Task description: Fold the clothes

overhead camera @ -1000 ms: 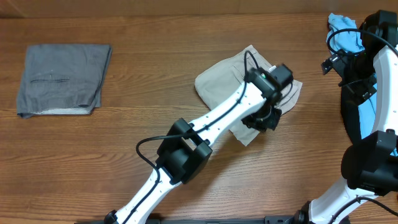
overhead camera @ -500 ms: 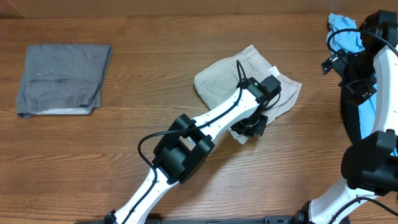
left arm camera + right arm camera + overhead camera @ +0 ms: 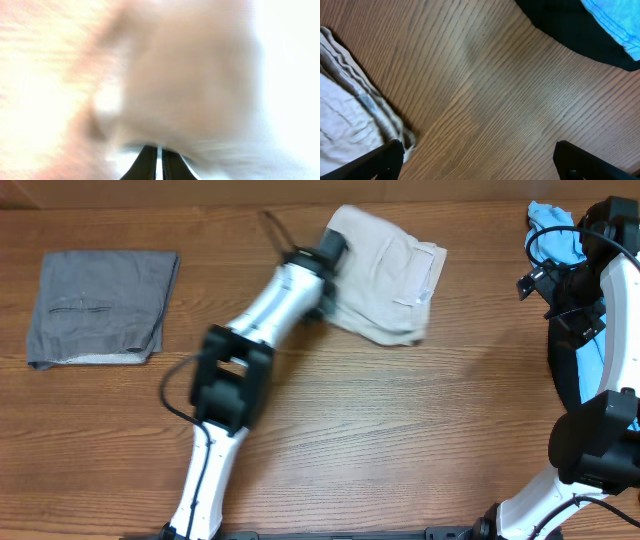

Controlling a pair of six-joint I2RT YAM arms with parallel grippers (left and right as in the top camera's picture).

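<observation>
The beige shorts point(image 3: 385, 275) lie bunched at the back middle of the table. Their waistband and a small white tag face right. My left gripper point(image 3: 322, 285) is at their left edge. In the left wrist view its fingers point(image 3: 159, 160) are pressed almost together, with blurred beige cloth point(image 3: 190, 75) right in front of them. My right gripper point(image 3: 545, 285) hangs at the right side, away from the shorts. In the right wrist view it is wide open point(image 3: 480, 155) and empty over bare wood, with an edge of the shorts point(image 3: 340, 125) at lower left.
A folded grey garment point(image 3: 100, 305) lies at the far left of the wooden table point(image 3: 400, 430). A light blue cloth point(image 3: 560, 235) sits at the back right corner and shows in the right wrist view point(image 3: 615, 20) on something black.
My left arm has swung fast back and to the left, dragging the shorts from the table's middle to the back edge. The right arm has not moved.
</observation>
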